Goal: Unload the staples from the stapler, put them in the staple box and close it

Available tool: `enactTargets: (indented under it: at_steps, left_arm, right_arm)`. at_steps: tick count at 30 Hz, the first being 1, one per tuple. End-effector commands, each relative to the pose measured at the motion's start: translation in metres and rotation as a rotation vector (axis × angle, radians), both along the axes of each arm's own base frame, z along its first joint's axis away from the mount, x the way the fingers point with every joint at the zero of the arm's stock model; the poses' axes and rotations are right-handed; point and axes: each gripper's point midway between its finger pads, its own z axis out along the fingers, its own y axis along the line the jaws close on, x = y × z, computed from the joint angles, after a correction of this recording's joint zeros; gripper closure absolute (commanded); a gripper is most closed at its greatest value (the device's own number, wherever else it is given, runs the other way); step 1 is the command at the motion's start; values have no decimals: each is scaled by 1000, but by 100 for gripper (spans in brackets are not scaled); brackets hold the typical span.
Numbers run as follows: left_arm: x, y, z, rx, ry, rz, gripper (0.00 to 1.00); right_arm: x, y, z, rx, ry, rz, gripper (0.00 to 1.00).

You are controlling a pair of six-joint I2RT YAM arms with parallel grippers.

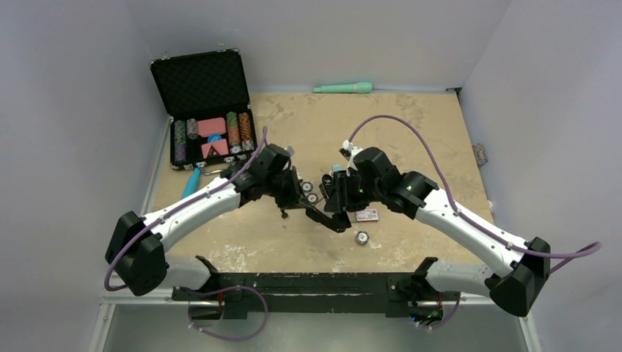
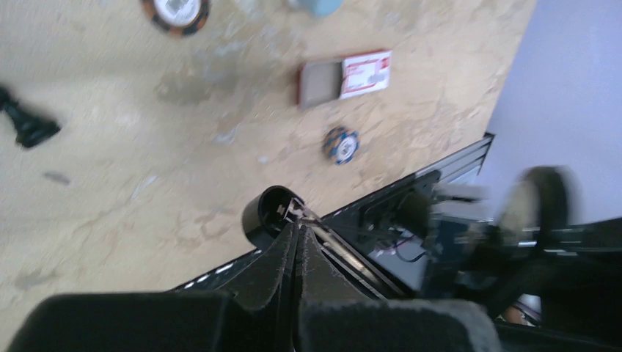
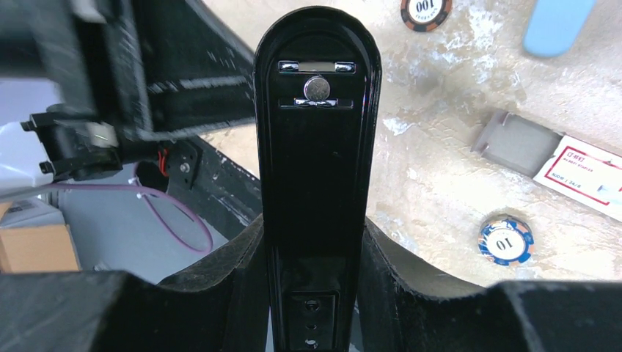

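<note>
The right gripper (image 3: 314, 229) is clamped on the black stapler (image 3: 315, 132), one finger on each flank. The stapler's rounded end with the chrome plate points away from the wrist. The left gripper (image 2: 297, 231) has its fingers pressed almost together. A thin silvery strip (image 2: 305, 213) shows at their tips, just beside a rounded black end. I cannot tell whether that strip is the staples or part of the stapler, or whether it is pinched.

Both arms reach inward from their bases at the near edge, elbows out. The left arm (image 1: 198, 205) and right arm (image 1: 455, 213) meet over the middle of the tabletop (image 1: 411, 132), which is tan and worn.

Near the stapler lie a red-and-white staple box (image 3: 579, 172) with its grey tray slid out, a blue chip marked 10 (image 3: 506, 240) and a chip marked 100 (image 3: 425, 11). An open black case (image 1: 209, 110) of chips stands at the far left corner, and a teal pen (image 1: 342, 88) lies along the far edge. Pale grey walls (image 1: 66, 110) close in the sides.
</note>
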Motion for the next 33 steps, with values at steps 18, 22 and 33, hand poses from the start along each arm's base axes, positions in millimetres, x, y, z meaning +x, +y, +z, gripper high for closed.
enactTargets:
  at_steps: [18,22,33]
  left_arm:
    - [-77,29,-22,56,97,-88,100]
    - [-74,36,-8,68,50,-76,84]
    - [-56,63,37,114,-93,-14,0]
  right_arm:
    - [44,30,82,183,-173,-98,100]
    - [38,22,73,170,-167,-106,100]
    - [28,17,79,193,-175,-87,100]
